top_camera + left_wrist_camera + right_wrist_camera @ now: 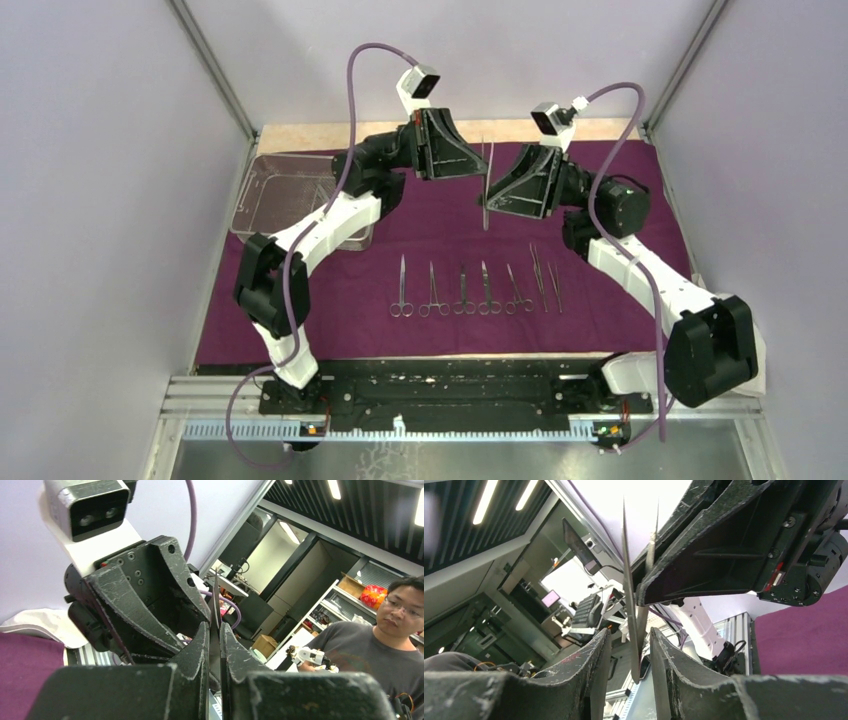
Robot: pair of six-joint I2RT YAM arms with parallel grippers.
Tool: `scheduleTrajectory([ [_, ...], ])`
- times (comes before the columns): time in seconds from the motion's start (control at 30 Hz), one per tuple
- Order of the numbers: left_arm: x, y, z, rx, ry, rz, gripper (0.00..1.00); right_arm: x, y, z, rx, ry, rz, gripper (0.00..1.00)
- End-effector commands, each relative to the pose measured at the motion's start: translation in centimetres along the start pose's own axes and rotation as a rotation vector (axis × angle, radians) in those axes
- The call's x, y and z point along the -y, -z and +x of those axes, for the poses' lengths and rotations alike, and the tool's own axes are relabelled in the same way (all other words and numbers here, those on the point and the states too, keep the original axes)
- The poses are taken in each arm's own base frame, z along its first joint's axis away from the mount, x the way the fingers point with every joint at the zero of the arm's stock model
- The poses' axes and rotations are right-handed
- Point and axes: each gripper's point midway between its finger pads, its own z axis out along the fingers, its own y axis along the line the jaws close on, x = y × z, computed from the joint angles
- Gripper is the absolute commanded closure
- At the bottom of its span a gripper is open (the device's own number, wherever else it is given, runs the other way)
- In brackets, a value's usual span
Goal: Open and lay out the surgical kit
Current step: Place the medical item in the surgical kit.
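Judging by the poses, a handover is under way. Above the middle of the large dark purple cloth wrap (440, 215), the left gripper (477, 168) clamps long slim steel tweezers (486, 190). The right gripper (628, 632) flanks them with gaps showing on both sides. Next, the right gripper must clamp firmly before the left gripper lets go.

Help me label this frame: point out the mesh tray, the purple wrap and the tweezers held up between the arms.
mesh tray (272, 192), top view, bare mesh floor.
purple wrap (440, 235), top view, bare cloth mid-table.
tweezers (486, 212), top view, lower shaft.
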Motion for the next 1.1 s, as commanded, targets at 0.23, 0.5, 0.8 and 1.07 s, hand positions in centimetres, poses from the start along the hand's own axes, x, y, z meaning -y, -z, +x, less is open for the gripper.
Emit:
scheduleTrajectory([
  [0.23,6.2,-1.2,2.6,-0.094,-0.308,0.224,1.0,-2.5,-0.3,-0.9,0.024,0.071,-0.084,0.83],
  [0.5,5.7,-1.1,3.1,-0.095,-0.296,0.214,0.99,-2.5,-0.2,-0.8,0.027,0.076,-0.076,1.0],
  [0.8,3.8,-0.8,3.0,-0.079,-0.339,0.1,0.5,-1.3,0.7,-1.3,0.083,0.094,0.065,1.0],
  [1.07,2.3,2.2,1.1,0.012,-0.366,-0.065,0.02,0.9,3.0,-2.0,0.152,0.049,0.226,1.0],
])
